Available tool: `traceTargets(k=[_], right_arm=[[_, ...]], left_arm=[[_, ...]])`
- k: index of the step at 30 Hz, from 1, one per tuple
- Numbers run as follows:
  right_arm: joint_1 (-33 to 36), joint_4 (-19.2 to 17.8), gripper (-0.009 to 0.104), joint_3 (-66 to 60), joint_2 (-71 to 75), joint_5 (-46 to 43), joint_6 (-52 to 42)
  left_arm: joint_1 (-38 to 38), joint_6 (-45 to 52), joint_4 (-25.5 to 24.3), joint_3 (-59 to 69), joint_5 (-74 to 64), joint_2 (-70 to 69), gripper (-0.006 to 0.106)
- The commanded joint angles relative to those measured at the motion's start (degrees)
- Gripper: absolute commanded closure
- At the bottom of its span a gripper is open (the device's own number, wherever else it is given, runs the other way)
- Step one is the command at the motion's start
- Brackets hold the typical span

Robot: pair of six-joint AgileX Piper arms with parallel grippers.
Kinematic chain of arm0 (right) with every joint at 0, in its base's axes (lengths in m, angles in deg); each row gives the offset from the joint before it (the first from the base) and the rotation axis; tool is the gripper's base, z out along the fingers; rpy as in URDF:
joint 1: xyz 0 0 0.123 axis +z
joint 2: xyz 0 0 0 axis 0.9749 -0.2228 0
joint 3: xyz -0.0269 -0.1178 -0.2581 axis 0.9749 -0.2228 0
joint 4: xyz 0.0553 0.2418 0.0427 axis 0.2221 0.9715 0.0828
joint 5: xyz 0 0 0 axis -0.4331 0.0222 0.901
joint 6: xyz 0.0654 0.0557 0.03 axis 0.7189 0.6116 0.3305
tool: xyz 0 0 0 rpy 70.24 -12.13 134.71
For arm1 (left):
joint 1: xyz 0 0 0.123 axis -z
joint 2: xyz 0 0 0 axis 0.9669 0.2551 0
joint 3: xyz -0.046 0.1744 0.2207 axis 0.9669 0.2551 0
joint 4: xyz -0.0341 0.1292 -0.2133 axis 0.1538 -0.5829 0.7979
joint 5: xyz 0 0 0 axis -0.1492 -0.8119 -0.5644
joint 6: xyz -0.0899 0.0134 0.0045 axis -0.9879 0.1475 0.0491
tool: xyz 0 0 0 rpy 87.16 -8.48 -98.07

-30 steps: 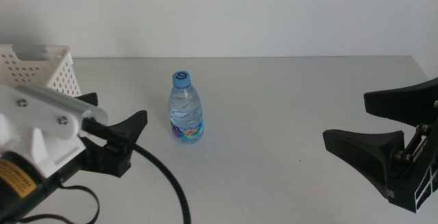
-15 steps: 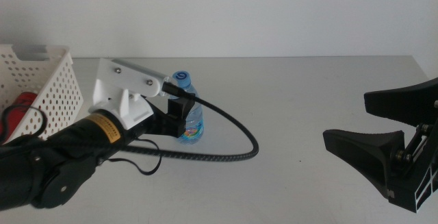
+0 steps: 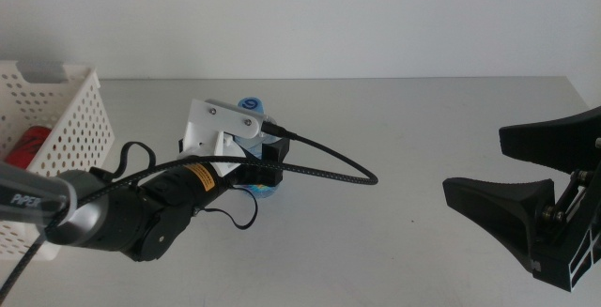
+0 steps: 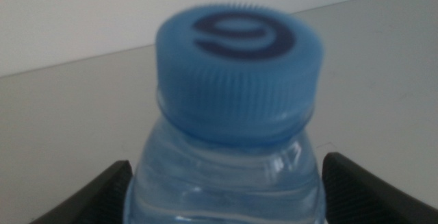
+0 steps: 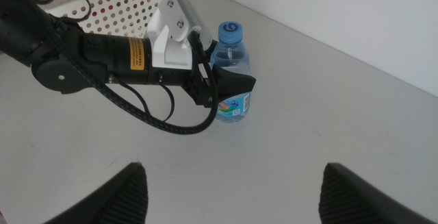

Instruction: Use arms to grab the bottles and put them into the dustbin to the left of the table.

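Left gripper [image 5: 217, 80]: reaches in from the left and brackets the water bottle [image 3: 269, 181] at mid-body; its jaws stand wide, one on each side of the bottle in the left wrist view, neither clearly touching.
Right gripper [image 3: 526, 180]: waits at the right edge of the table [image 3: 423, 138], jaws spread wide, holding nothing.
Water bottle: stands upright near the middle of the table, blue cap [image 4: 238, 63] on, mostly hidden behind the left arm in the middle view; the right wrist view shows it plainly [image 5: 231, 73].
Dustbin [image 3: 70, 119]: white perforated basket at the table's left end, something red [image 3: 33, 145] already inside.
Step in hand: closing on the bottle, by my reading.
How to do it well: keep the bottle centred between the jaws so both pads meet it together; a one-sided touch could tip an upright, light bottle.
Grip height: the body below the shoulder looks the safer place, since the neck tapers and could slip.
Squeeze: thin clear plastic probably gives, so close firmly without crushing.
After the grip: lift straight before swinging left, and clear the dustbin rim before letting go.
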Motion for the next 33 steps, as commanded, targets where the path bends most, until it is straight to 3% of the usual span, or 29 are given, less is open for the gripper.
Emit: traceTargets(k=[1,4,7,12,16,22,27,31,33], right_arm=[[-0.2,-0.1,0.031,1.9,0.2,-4.1,-0.5],[-0.2,-0.1,0.031,1.9,0.2,-4.1,-0.5],[-0.2,-0.1,0.031,1.9,0.2,-4.1,-0.5],[-0.2,-0.1,0.031,1.9,0.2,-4.1,-0.5],[-0.2,-0.1,0.031,1.9,0.2,-4.1,-0.5],[-0.2,-0.1,0.031,1.9,0.2,-4.1,-0.5],[-0.2,-0.1,0.031,1.9,0.2,-4.1,-0.5],[-0.2,-0.1,0.031,1.9,0.2,-4.1,-0.5],[-0.2,-0.1,0.031,1.9,0.2,-4.1,-0.5]], left_arm=[[-0.1,-0.7,1.2,-1.4,6.9,-0.4,0.007],[-0.1,0.3,1.8,-1.5,9.2,1.5,0.009],[-0.1,2.0,2.6,-1.5,9.3,1.8,0.023],[-0.1,2.1,0.0,-1.5,7.4,0.9,0.07],[-0.1,2.1,0.8,-1.6,-4.4,-5.1,0.102],[-0.1,2.1,-0.6,-8.8,-28.8,-15.8,0.102],[-5.5,3.5,1.4,-22.1,-57.8,-19.2,0.102],[-12.9,16.1,7.4,-33.8,-77.9,-19.1,0.102],[-16.5,23.2,8.0,-39.5,-87.8,-19.1,0.102]])
